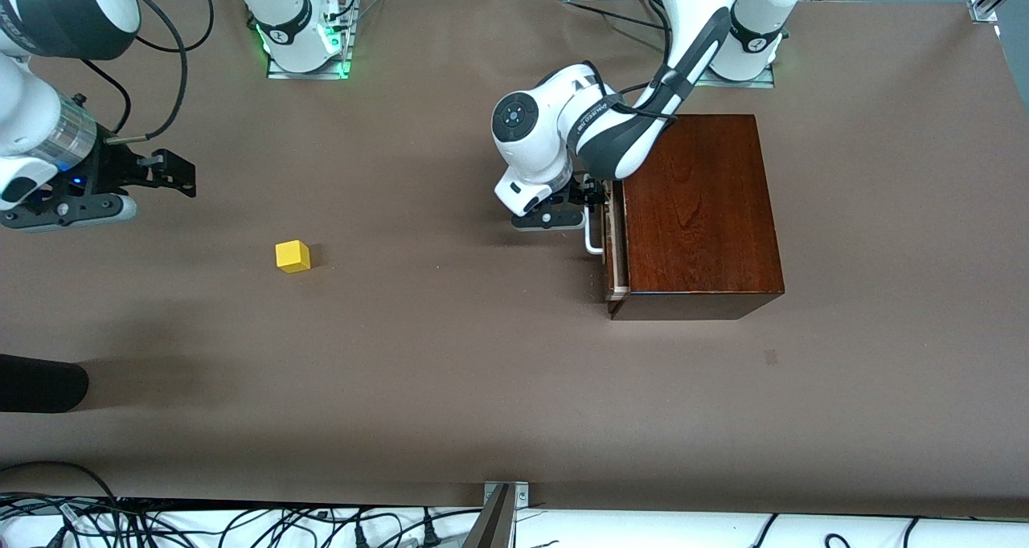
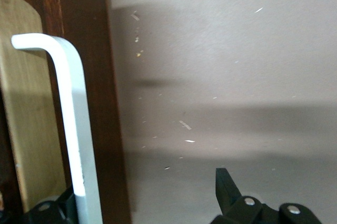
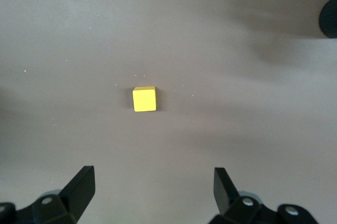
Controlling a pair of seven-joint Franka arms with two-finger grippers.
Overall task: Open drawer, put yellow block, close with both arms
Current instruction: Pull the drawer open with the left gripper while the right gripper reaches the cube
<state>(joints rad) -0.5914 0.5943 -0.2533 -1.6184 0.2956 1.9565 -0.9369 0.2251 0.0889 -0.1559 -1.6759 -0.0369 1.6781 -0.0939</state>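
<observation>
We see the left hand (image 1: 593, 197) at the front of the drawer (image 1: 616, 247), which belongs to a dark mahogany box (image 1: 698, 210) sitting toward the left arm's end of the desk (image 1: 482, 387). The drawer is pulled out only a sliver: a thin pale wooden edge shows between its reddish-brown front and the box body. In the left wrist view the white handle (image 2: 73, 129) runs between the fingers (image 2: 227, 190) of the left hand, one finger on each side of the bar with plenty of room on the open side, so the hand is spread around the handle and not clenched on it. We cannot tell whether the finger nearest the drawer front touches the bar.

The yellow block (image 1: 293, 255) rests on the bare desk toward the right arm's end, well apart from the box and a little nearer to the front camera than the handle. The right hand (image 1: 173, 170) hangs in the air above the desk, toward the right arm's end from the block. In the right wrist view its fingers (image 3: 79, 184) stand wide apart, released and holding nothing, with the block (image 3: 144, 99) lying on the desk in sight between them but well clear of both.

A dark rounded object (image 1: 40, 383) lies at the desk's edge at the right arm's end, nearer to the front camera than the block.
</observation>
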